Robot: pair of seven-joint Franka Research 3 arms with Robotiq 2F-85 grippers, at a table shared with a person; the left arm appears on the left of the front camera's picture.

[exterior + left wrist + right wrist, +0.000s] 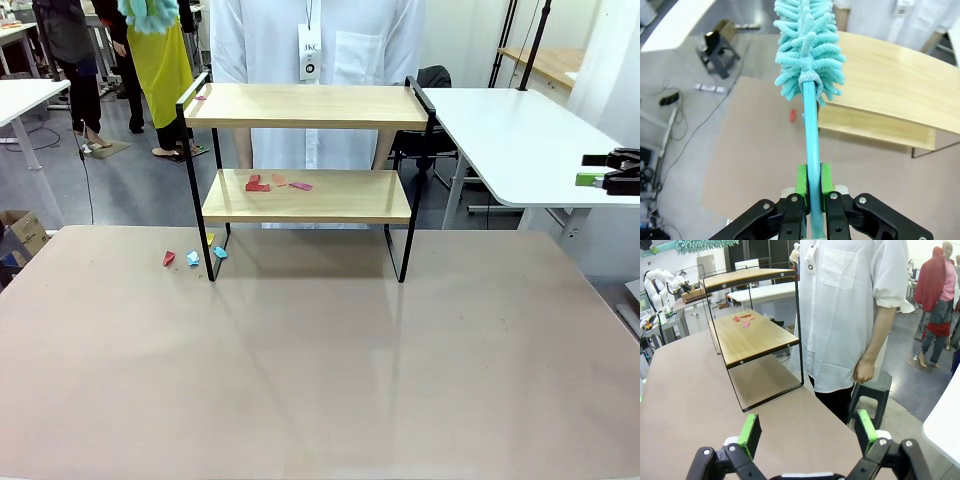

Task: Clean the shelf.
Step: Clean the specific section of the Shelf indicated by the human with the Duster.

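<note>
The shelf (300, 106) stands at the far side of the brown table, with a person in a white coat right behind it. Red and pink paper scraps (258, 184) lie on its lower board, and one small pink scrap (201, 97) sits at the top board's left end. My left gripper (812, 181) is shut on the handle of a teal fluffy duster (807, 45), held high above the shelf's (890, 85) left end; the duster head (150, 14) shows at the picture's top. My right gripper (807, 434) is open and holds nothing, off to the shelf's (755, 335) right side (610, 172).
More scraps (192, 258), red, blue and yellow, lie on the table (320, 380) by the shelf's left leg. A white table (520, 140) stands to the right and a cardboard box (20, 232) on the floor at the left. People stand farther back.
</note>
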